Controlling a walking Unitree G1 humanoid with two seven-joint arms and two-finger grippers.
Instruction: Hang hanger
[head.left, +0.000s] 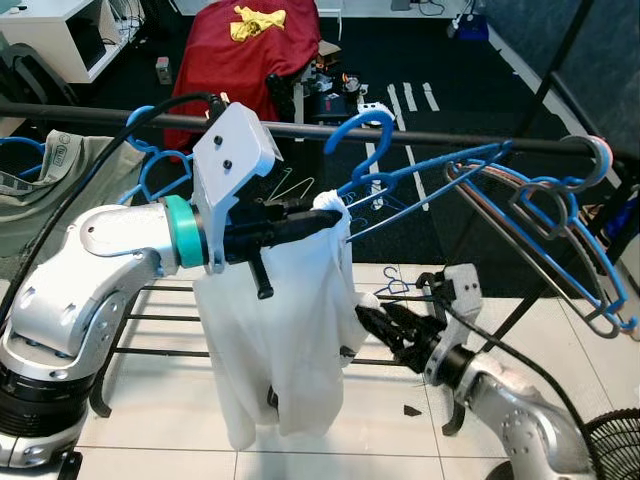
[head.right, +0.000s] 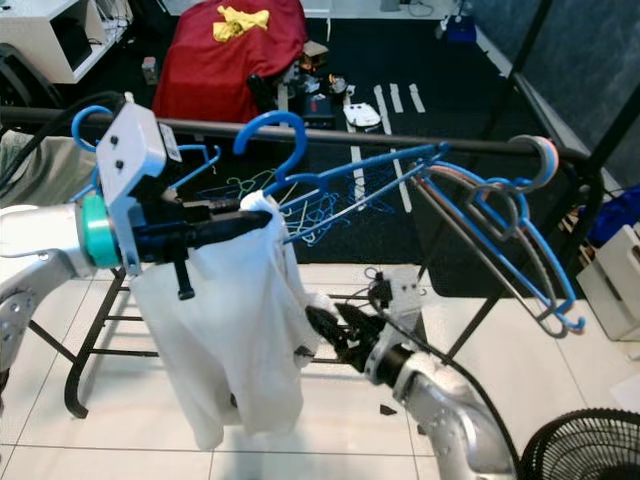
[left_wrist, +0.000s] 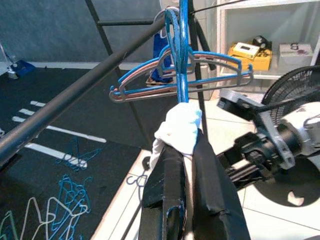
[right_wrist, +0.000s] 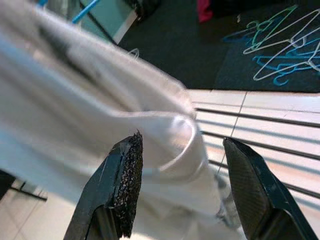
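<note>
A blue hanger (head.left: 362, 125) carries a white garment (head.left: 280, 340) that hangs down in front of the black rail (head.left: 450, 140). My left gripper (head.left: 325, 215) is shut on the hanger's shoulder and the bunched white collar (left_wrist: 179, 125). The hanger's hook is at rail height; I cannot tell whether it rests on the rail. My right gripper (head.left: 375, 320) is lower, at the garment's right edge. Its fingers are open, with a fold of the white cloth (right_wrist: 170, 150) between them, not pinched.
Several blue and grey hangers (head.left: 560, 230) hang at the rail's right end. More blue hangers and a grey-green garment (head.left: 60, 170) hang at its left. Loose hangers (head.right: 330, 205) litter the dark mat. A red cloth (head.left: 250, 50) lies behind, and a fan (head.left: 610, 445) stands at the lower right.
</note>
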